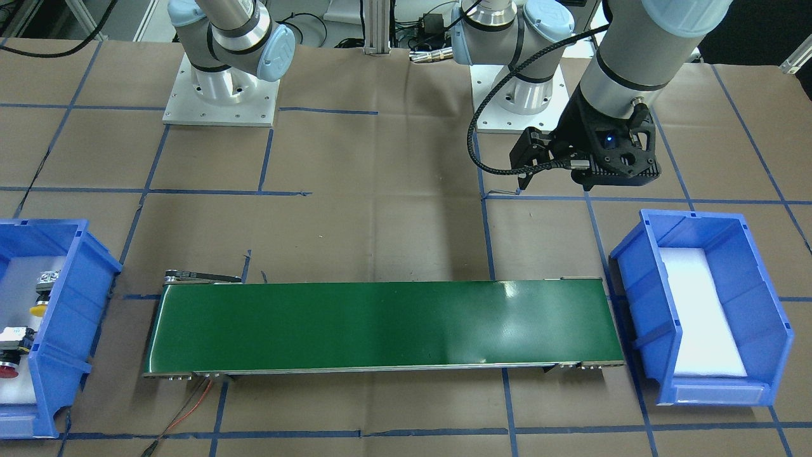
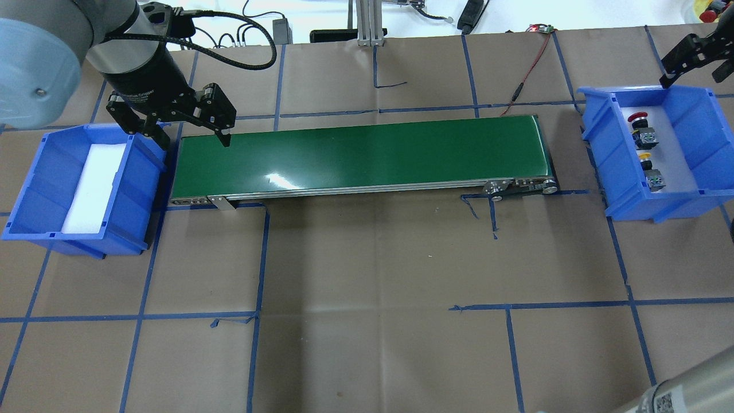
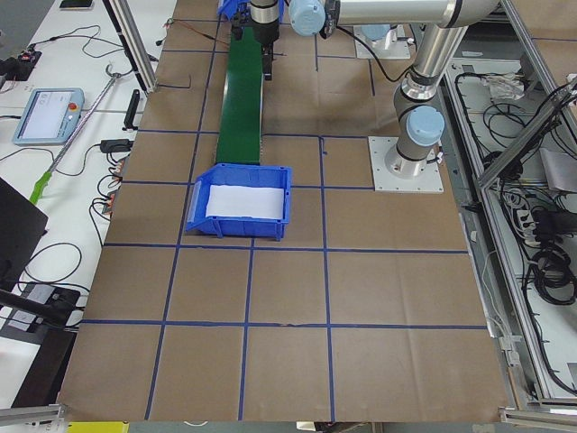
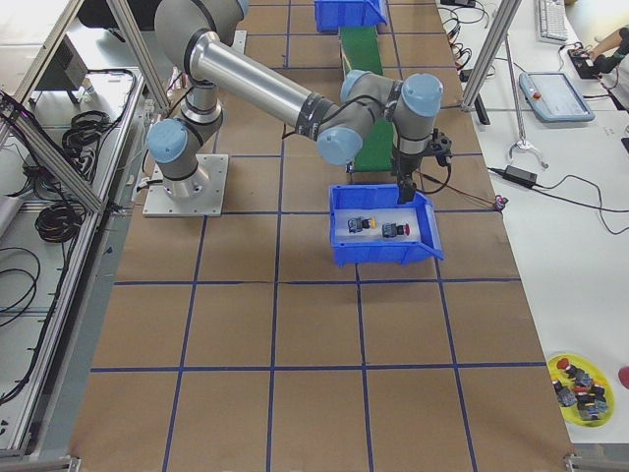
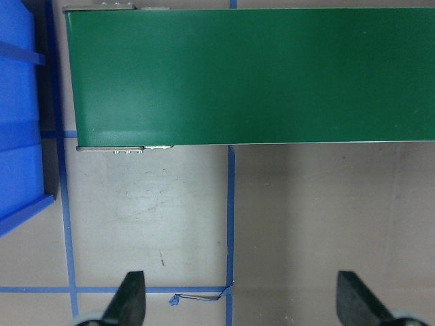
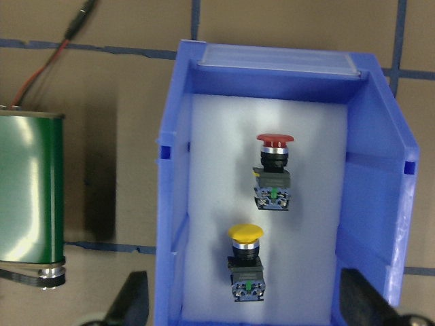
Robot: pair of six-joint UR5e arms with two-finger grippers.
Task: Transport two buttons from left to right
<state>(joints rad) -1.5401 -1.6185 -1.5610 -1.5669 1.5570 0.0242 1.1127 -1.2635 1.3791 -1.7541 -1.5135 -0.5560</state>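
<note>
Pick not started yet. R gripper (image 6: 243,309) hangs above the blue bin (image 6: 173,204), jaws wide open, holding nothing. Red button (image 6: 273,178) and yellow button (image 6: 246,261) both lie on the white foam inside, directly under it, yellow nearer the fingertips. L gripper (image 5: 239,299) also wide open and empty, over bare table just beside the green belt (image 5: 258,75); empty bin (image 2: 34,195) next to it. Next, likely: R drops straight down, centres on one button body, closes.
</note>
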